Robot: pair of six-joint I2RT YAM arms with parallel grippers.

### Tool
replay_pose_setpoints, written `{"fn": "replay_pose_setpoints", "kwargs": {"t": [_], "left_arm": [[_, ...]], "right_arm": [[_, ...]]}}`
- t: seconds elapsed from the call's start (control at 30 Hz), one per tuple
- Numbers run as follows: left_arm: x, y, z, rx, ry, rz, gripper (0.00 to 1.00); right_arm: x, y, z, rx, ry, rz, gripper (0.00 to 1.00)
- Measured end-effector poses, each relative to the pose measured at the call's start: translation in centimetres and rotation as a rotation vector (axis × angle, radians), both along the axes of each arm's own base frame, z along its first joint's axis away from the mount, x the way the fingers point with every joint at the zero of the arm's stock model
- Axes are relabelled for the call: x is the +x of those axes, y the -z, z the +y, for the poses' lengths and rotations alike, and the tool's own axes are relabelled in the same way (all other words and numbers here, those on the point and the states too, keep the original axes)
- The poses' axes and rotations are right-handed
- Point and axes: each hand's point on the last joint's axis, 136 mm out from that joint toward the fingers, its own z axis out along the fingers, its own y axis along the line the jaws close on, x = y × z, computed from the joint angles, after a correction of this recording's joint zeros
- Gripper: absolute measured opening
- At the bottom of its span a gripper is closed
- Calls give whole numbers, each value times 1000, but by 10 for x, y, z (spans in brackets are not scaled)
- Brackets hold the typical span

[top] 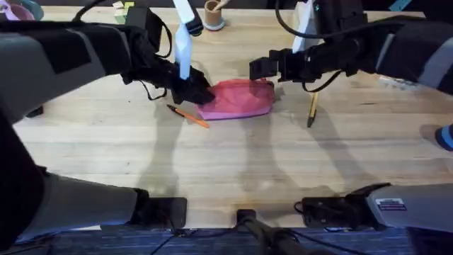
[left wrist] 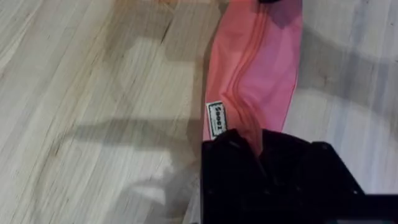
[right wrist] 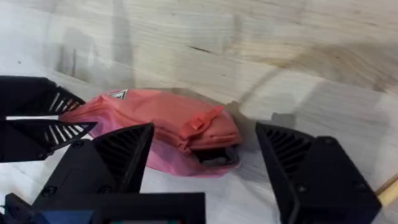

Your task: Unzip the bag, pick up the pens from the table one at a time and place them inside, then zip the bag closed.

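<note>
Here, left gripper [top: 198, 95] clenched on the bag's [top: 237, 99] end by the label [left wrist: 216, 119]; right gripper [right wrist: 205, 162] released, jaws spread either side of the zipper pull [right wrist: 203, 119]. Probably mid-unzip: best to close squarely on the pull, then draw along the seam while anchoring. Orange pen [top: 188, 115] just beside the bag, yellow pen [top: 311, 110] near, both on the counter [top: 226, 163].

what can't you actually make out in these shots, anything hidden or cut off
- Left wrist view: the bag runs under the left claw, whose black body hides the fabric there.
- Left wrist view: the label print is too small to read.
- Right wrist view: the bag's open end is dark inside; contents can't be told.
- Overhead: the orange pen meets the bag's edge; its far end may be covered.
- Right wrist view: the yellow pen is cut off by the edge.
</note>
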Motion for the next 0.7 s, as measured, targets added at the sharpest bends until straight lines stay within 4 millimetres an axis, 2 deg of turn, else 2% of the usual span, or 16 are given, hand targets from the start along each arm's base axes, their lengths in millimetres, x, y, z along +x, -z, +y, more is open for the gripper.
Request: {"fn": "replay_pose_setpoints", "kwargs": {"t": [0.3, 0.47, 0.7], "left_arm": [[0, 0, 0, 0, 0, 0, 42], [0, 0, 0, 0, 0, 0, 42], [0, 0, 0, 0, 0, 0, 42]], "right_arm": [[4, 4, 1, 1, 0, -3, 979], [5, 3, 1, 4, 2, -8, 801], [4, 3, 1, 3, 3, -5, 664]]}}
